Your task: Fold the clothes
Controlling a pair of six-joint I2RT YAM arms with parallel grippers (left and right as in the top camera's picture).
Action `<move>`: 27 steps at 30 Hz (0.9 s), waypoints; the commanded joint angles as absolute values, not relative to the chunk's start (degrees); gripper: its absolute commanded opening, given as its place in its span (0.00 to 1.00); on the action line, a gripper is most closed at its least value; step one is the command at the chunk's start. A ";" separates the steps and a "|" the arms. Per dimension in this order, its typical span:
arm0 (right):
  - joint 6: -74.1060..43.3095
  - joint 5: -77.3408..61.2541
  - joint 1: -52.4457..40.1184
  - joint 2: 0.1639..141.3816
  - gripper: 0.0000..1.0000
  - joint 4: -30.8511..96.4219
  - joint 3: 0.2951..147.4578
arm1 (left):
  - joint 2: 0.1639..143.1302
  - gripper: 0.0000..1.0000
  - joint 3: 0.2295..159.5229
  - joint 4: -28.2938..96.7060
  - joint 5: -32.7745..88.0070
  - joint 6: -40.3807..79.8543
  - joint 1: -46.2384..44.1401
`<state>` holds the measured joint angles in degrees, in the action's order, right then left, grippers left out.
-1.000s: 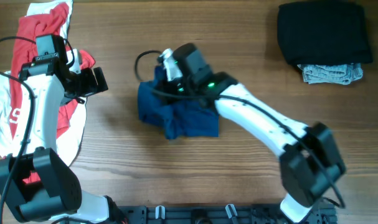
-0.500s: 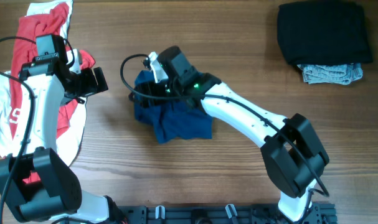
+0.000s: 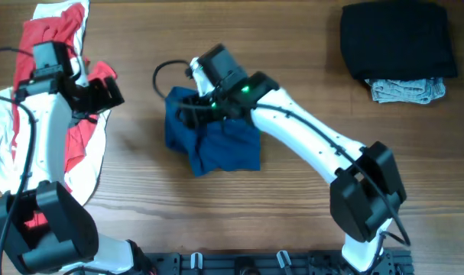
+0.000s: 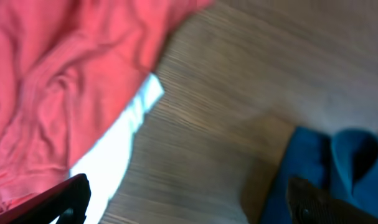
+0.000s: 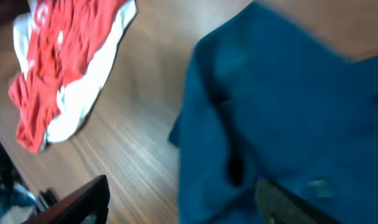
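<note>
While the right gripper [image 5: 182,202] hangs spread and empty over the upper-left corner of the crumpled dark-blue T-shirt [image 3: 216,145], a pinch there risks catching several bunched layers and dragging the heap; left gripper [image 3: 103,93], also spread, hovers left of that shirt beside the red-and-white garment [image 3: 44,34].

My right gripper [image 3: 187,113] hangs over the T-shirt [image 3: 224,149], at the edge nearest my left gripper [image 3: 109,93]. My left gripper hangs over the right edge of a heap of garments [image 3: 17,153] that spreads away from it on the table [image 3: 293,46]. Well off to my right gripper's other side, a folded garment [image 3: 396,38] lies on a smaller one [image 3: 407,90]
</note>
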<state>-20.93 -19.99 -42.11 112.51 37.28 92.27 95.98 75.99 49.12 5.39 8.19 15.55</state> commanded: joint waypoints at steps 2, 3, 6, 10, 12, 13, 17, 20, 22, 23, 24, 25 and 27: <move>-23.35 -11.66 -46.44 116.86 0.58 36.84 91.35 | 95.13 1.00 76.95 48.62 5.93 12.69 20.27; -24.64 -9.17 -47.05 117.62 0.50 36.80 91.35 | 95.13 1.00 76.95 48.66 5.93 12.67 21.04; -25.39 -5.72 -47.72 118.30 0.37 35.75 91.37 | 95.13 1.00 76.95 48.64 5.93 12.67 22.37; -24.12 -5.76 -47.72 118.26 0.33 34.13 91.66 | 95.13 1.00 76.95 48.56 5.91 12.67 22.41; -24.03 -5.74 -47.72 117.10 0.43 34.44 91.66 | 95.13 1.00 76.95 48.56 5.91 12.67 22.41; -24.12 -5.72 -47.66 116.22 0.51 34.72 91.66 | 95.13 1.00 76.95 48.58 5.91 12.67 22.41; -27.27 -3.20 -46.72 112.40 0.69 39.18 91.66 | 95.13 1.00 76.95 48.66 5.91 12.67 22.41; -28.10 -3.20 -46.22 112.95 0.70 40.60 91.20 | 95.13 1.00 76.95 48.62 5.91 12.67 22.41; -28.71 -3.20 -46.26 113.86 0.70 40.49 91.20 | 95.13 1.00 76.95 48.62 5.91 12.67 22.41; -28.95 -3.20 -46.26 114.30 0.70 40.18 91.20 | 95.13 1.00 76.95 48.64 5.91 12.67 22.41; -29.58 -3.22 -46.26 115.04 0.70 39.83 91.20 | 95.13 1.00 76.95 48.64 5.91 12.67 22.41; -30.09 -3.62 -46.26 115.83 0.68 39.59 91.20 | 95.13 1.00 76.95 48.64 5.91 12.67 22.41; -30.09 -6.17 -46.28 117.99 0.64 38.48 91.20 | 95.13 1.00 76.95 48.64 5.91 12.67 22.41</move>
